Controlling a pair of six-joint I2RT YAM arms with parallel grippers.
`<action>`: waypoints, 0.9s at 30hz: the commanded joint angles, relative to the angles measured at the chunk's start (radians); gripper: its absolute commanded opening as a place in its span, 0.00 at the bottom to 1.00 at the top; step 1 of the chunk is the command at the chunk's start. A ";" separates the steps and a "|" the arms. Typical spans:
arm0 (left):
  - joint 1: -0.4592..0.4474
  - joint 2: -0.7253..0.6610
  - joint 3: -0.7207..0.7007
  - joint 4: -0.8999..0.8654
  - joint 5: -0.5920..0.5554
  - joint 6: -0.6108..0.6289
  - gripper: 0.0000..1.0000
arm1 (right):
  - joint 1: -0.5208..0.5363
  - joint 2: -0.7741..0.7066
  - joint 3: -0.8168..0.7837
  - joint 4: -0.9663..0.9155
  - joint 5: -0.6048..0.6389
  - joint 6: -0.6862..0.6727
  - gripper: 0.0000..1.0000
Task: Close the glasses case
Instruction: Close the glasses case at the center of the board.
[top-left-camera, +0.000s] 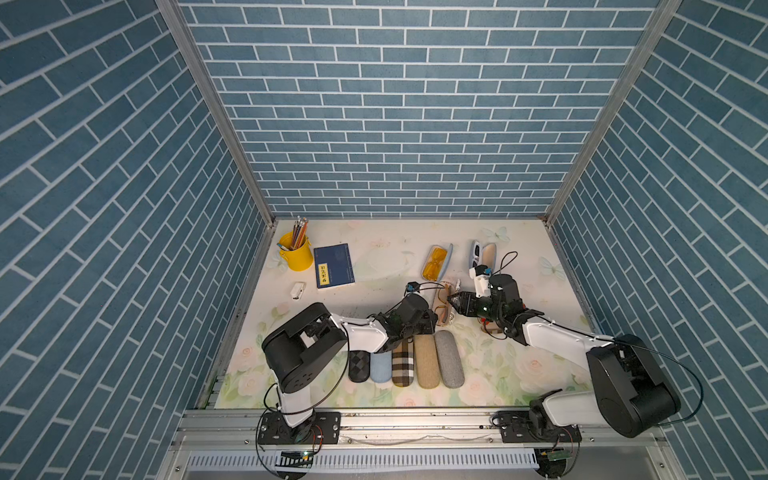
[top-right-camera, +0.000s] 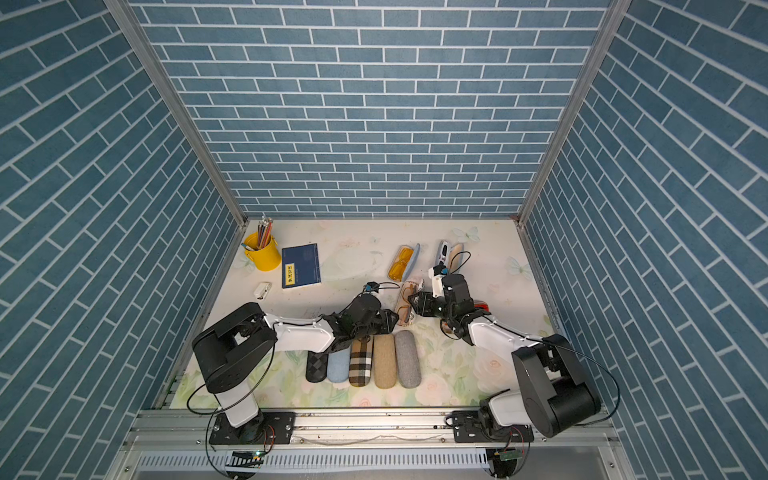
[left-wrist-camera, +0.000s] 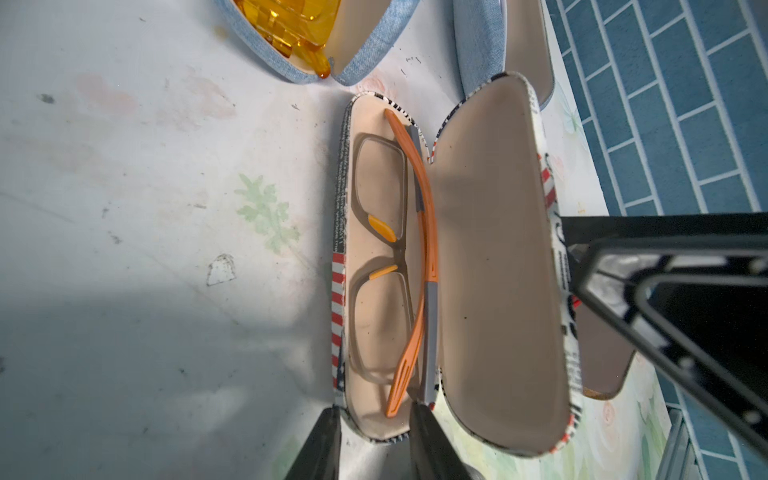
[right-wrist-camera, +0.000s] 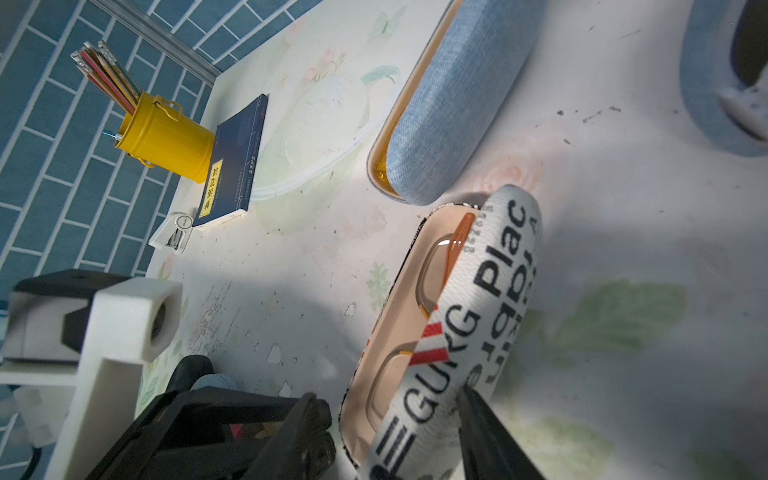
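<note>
Clamping the near end of the glasses case (left-wrist-camera: 490, 249), the left gripper (left-wrist-camera: 374, 417) has one finger outside the base's outer wall and one at the hinge side. It reads as a hold-down grip on the base (left-wrist-camera: 365, 122). The right gripper (right-wrist-camera: 392, 409) has its jaws apart, astride the lid (right-wrist-camera: 490, 266). Its outer finger presses the printed back and its inner finger is clear of the lid, over the base, so no pinch.

In a top view the glasses case (top-left-camera: 441, 307) sits mid-table between the two grippers, just behind the row of closed cases (top-left-camera: 407, 361). Its long axis runs from the robot toward the back wall. The lid stands raised on the right arm's side of the hinge, with the base on the left arm's side. Closing means tipping the lid over toward the left arm, and the right gripper is nearer for that, my read.

- Folded glasses (left-wrist-camera: 399, 249): flat in the base, grey frame, orange temples.
- Shell: hard, rounded oblong, newsprint and flag-stripe fabric outside, tan felt-like lining.
- Open denim-blue case (right-wrist-camera: 449, 104): just beyond, apart.
</note>
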 joint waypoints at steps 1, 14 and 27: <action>-0.006 -0.022 -0.019 0.018 0.014 -0.002 0.33 | 0.009 0.019 0.034 0.012 -0.006 -0.045 0.52; 0.029 -0.087 0.001 -0.022 -0.026 0.015 0.40 | 0.011 0.046 0.073 -0.031 0.005 -0.092 0.46; 0.070 0.019 0.070 -0.034 -0.033 0.029 0.38 | 0.017 0.056 0.076 -0.025 -0.002 -0.101 0.37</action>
